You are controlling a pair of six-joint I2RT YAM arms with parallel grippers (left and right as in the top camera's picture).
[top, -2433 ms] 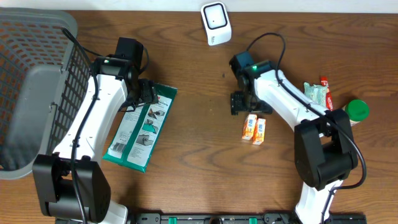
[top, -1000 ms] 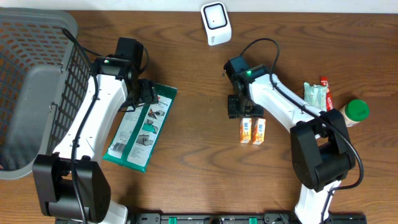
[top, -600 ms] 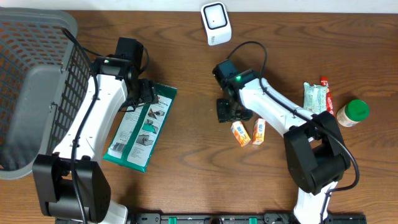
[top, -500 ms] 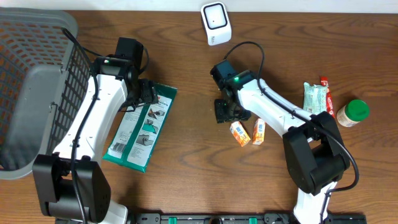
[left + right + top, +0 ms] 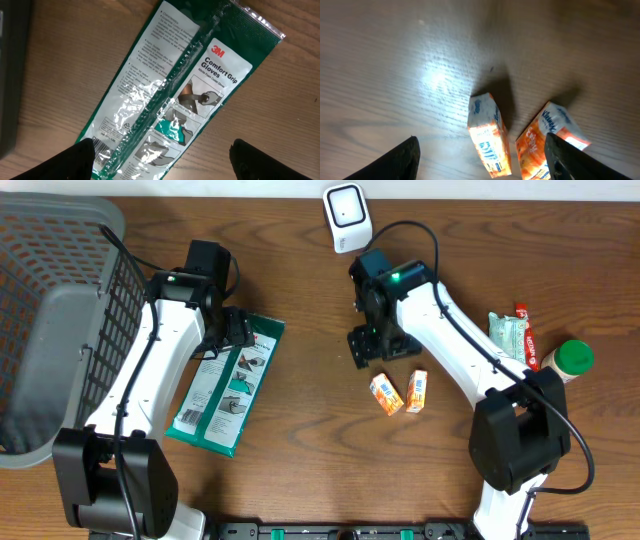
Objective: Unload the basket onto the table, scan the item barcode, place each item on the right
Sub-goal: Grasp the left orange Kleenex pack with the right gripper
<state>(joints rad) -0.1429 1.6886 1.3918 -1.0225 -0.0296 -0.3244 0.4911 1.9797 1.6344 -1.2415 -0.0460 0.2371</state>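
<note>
The scanning is not done yet, as far as I can judge. The scanner (image 5: 346, 216) stands alone at the far edge of the surface (image 5: 300, 470), and no item is held in front of it.

The right arm (image 5: 450, 330) hangs between the scanner and the two orange boxes. Its jaws are wide and hold nothing. Both boxes lie on the surface just beyond the jaws, close together but apart: the tilted box (image 5: 385, 394) and the straight box (image 5: 417, 391). I think one of them is the item to scan, but I cannot tell which. It has to be gripped, lifted and turned with its barcode toward the scanner.

The left arm (image 5: 160, 350) hovers over the upper end of the glove pack (image 5: 226, 385), which lies flat on the surface. Its jaws are wide too and hold nothing. This pack could also be an item that waits for scanning.

Now the count:
- one scanner
- two orange boxes
- one glove pack
- one basket (image 5: 50, 320) at the left, with nothing that I can see inside
- at the right, well apart from the boxes, one green-white packet (image 5: 507, 333), one red tube (image 5: 526, 332) and one jar (image 5: 570, 360) with a green lid
</note>
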